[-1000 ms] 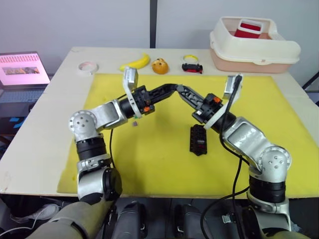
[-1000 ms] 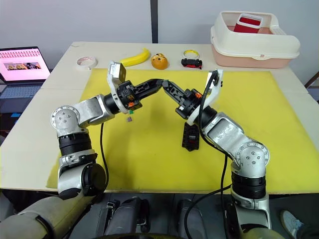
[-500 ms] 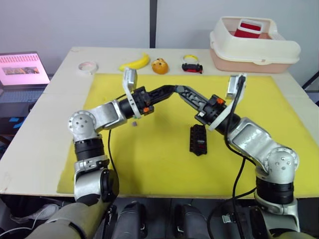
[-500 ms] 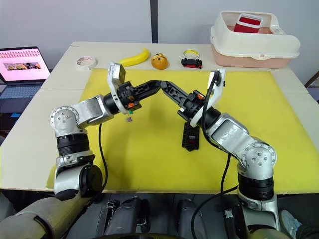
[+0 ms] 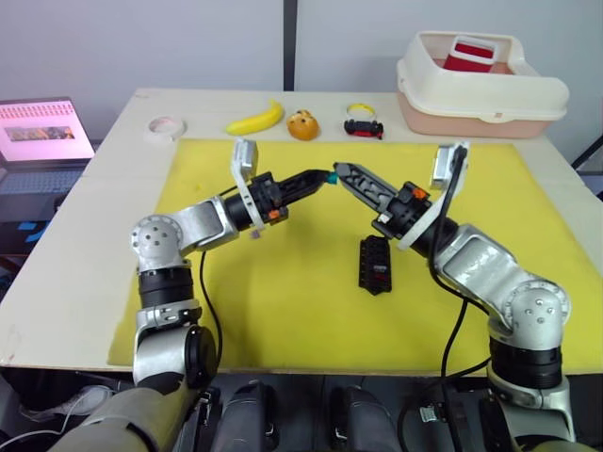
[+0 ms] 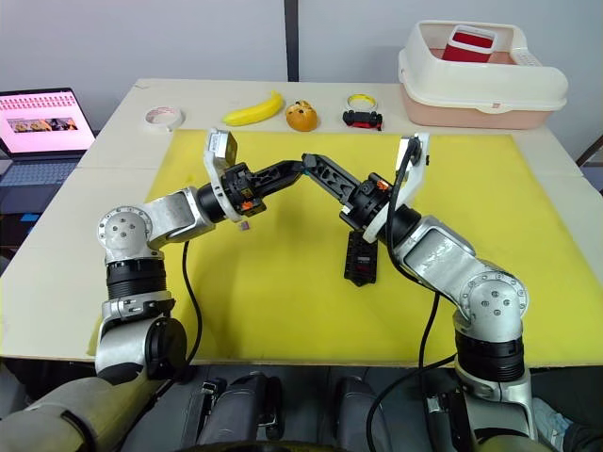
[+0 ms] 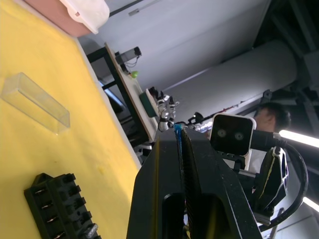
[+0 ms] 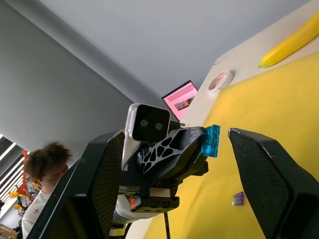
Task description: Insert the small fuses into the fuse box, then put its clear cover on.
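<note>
My left gripper [image 5: 325, 177] is shut on a small blue fuse [image 8: 212, 141], holding it in the air above the middle of the yellow mat [image 5: 283, 301]. My right gripper [image 8: 177, 133] faces it tip to tip, open, one finger on each side of the fuse without touching it. The black fuse box [image 5: 375, 265] lies on the mat below the right arm. A purple fuse [image 6: 245, 226] rests on the mat under the left forearm. The clear cover [image 7: 35, 102] lies flat on the mat beyond the fuse box.
Along the table's far edge are a tape roll [image 5: 167, 125], a banana [image 5: 256, 118], an orange toy [image 5: 301, 124] and a toy car [image 5: 363, 127]. A cream bin [image 5: 480, 85] stands at the back right. A laptop [image 5: 42, 132] sits off the left.
My right gripper has opened around the tip of the left gripper. My left arm has sunk slightly, and the blue fuse now shows at the left gripper's tip.
</note>
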Controlling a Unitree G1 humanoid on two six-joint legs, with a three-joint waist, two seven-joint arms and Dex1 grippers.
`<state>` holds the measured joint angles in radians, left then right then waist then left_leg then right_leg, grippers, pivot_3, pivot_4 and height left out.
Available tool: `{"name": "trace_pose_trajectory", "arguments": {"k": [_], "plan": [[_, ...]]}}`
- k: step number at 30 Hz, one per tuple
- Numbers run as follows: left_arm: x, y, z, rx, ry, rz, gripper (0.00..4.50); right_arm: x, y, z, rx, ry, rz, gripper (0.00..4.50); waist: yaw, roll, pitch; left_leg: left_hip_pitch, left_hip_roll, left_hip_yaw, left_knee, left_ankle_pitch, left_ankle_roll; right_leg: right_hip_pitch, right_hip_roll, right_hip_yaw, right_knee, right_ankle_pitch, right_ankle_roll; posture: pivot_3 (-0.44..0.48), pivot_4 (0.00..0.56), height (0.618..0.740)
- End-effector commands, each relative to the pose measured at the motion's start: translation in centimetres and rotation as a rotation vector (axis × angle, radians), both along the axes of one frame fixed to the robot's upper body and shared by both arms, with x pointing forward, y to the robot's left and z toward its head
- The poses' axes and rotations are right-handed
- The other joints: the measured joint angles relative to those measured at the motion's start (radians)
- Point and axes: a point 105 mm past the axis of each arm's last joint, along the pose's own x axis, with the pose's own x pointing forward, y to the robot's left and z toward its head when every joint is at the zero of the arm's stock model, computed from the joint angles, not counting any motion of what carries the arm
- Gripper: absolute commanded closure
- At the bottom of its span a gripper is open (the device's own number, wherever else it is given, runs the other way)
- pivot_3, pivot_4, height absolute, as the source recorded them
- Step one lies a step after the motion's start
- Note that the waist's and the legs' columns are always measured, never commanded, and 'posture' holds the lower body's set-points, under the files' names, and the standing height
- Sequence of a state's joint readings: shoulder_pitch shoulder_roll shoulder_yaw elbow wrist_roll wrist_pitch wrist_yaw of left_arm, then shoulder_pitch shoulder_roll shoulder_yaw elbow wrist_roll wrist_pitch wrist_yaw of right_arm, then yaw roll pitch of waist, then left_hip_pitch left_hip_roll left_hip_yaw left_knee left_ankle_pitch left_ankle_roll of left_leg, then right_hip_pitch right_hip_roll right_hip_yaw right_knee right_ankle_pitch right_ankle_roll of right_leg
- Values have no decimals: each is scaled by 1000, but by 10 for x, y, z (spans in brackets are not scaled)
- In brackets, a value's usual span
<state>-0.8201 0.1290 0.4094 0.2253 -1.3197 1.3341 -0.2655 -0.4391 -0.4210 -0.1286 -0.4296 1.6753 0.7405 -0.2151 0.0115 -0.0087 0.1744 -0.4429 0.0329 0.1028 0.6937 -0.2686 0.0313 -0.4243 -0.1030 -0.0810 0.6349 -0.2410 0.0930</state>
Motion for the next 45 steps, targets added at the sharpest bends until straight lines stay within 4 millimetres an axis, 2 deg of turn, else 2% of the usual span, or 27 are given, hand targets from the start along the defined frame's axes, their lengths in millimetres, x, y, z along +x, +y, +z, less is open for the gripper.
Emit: {"name": "trace_pose_trajectory", "arguments": {"k": [1, 14, 18, 29, 39, 45], "plan": [[-2, 0, 11, -26, -40, -9, 4500, -5, 4, 10, 9, -38, 8, 978, 0, 0, 0, 0, 0, 0, 0, 0, 0, 0, 0, 0, 0, 0, 0, 0, 150, 740], [-6, -3, 13, -35, -48, -23, 4500, -1, 6, 12, 0, -25, 0, 978, 0, 0, 0, 0, 0, 0, 0, 0, 0, 0, 0, 0, 0, 0, 0, 0, 150, 740], [-8, -4, 5, -36, -39, -26, 4500, -1, 6, 9, -8, -20, 0, 2282, -1, 0, 0, 0, 0, 0, 0, 0, 0, 0, 0, 0, 0, 0, 0, 0, 150, 740], [-12, -2, -3, -37, -40, -25, 4500, -2, 4, 5, -11, -14, 1, 2282, -1, 0, 0, 0, 0, 0, -1, 0, 0, 0, 0, 0, -1, 0, 0, 0, 150, 740], [-4, 4, 10, -51, -44, -22, 4500, 0, -2, -4, -36, 6, -21, 2282, 0, 0, 0, 0, 0, 0, -1, -1, 1, 0, 0, 0, -1, 0, 0, 0, 150, 740], [-6, 3, 14, -52, -52, -36, 4500, -1, -3, -5, -36, 11, -17, 2282, 0, 0, 0, 0, 0, 0, -2, -1, 1, 0, 0, 0, -1, 0, 0, 0, 150, 740]]}}
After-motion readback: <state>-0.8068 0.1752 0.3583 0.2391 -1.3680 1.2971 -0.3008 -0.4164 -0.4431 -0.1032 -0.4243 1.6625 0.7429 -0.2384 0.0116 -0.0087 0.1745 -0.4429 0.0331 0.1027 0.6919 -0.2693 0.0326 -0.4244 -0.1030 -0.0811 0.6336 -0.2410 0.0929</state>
